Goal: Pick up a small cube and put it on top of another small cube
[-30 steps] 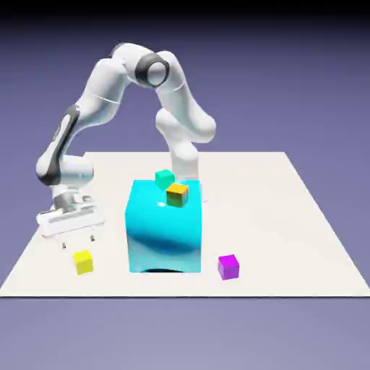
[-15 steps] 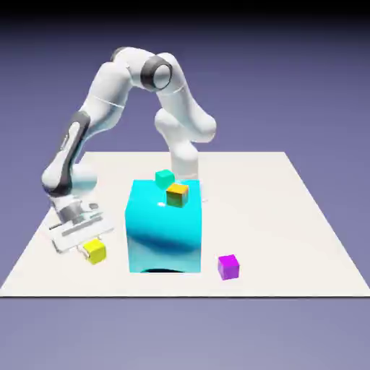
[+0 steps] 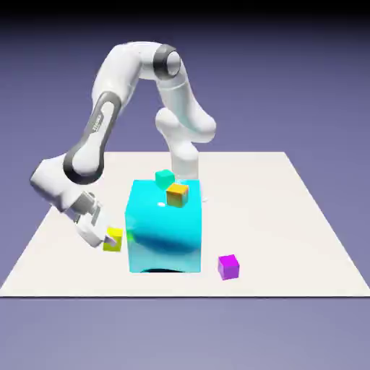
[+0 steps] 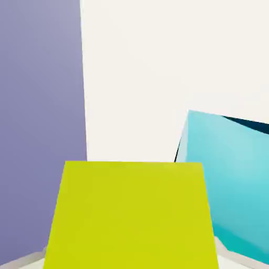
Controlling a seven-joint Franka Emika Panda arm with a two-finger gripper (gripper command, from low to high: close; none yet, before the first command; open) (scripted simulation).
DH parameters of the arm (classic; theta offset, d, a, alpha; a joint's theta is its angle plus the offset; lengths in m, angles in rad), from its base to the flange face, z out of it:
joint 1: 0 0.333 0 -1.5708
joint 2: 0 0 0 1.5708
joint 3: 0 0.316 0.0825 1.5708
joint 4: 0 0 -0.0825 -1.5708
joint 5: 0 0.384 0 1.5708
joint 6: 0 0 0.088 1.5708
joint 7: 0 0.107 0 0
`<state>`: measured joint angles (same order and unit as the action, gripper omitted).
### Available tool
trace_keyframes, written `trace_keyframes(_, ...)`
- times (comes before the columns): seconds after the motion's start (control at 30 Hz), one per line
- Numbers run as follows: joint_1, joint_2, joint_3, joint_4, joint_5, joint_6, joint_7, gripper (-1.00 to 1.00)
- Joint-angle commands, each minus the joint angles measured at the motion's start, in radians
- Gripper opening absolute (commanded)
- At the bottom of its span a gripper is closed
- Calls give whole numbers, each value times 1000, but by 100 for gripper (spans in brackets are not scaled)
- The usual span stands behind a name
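My gripper [image 3: 107, 238] is shut on the small yellow cube [image 3: 113, 239], holding it just above the table beside the left face of the big cyan block [image 3: 165, 231]. The hand is tilted sideways. In the hand view the yellow cube [image 4: 131, 215] fills the lower middle and hides most of the fingertips; the cyan block [image 4: 231, 184] shows at the right. The small magenta-purple cube [image 3: 229, 266] rests on the table near the front, off the cyan block's right front corner, apart from the gripper.
An orange cube [image 3: 177, 194] and a green cube [image 3: 165, 178] sit on top of the cyan block. The white table [image 3: 303, 231] ends close to the exterior view's left of the gripper; its edge [image 4: 83, 79] shows in the hand view.
The gripper came down on the yellow cube, shut on it, then lifted it and carried it toward the cyan block while the hand tilted. The other cubes stayed put.
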<state>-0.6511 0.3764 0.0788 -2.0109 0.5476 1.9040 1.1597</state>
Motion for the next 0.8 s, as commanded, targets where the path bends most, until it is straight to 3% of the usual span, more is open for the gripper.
trace_keyframes(0.0, -5, -9, 17, 10, -46, -8, -5, -100)
trace_keyframes(0.23, -26, -55, 136, 87, -351, -70, -52, -100)
trace_keyframes(0.77, 546, 346, 411, 453, -941, -540, -286, -100)
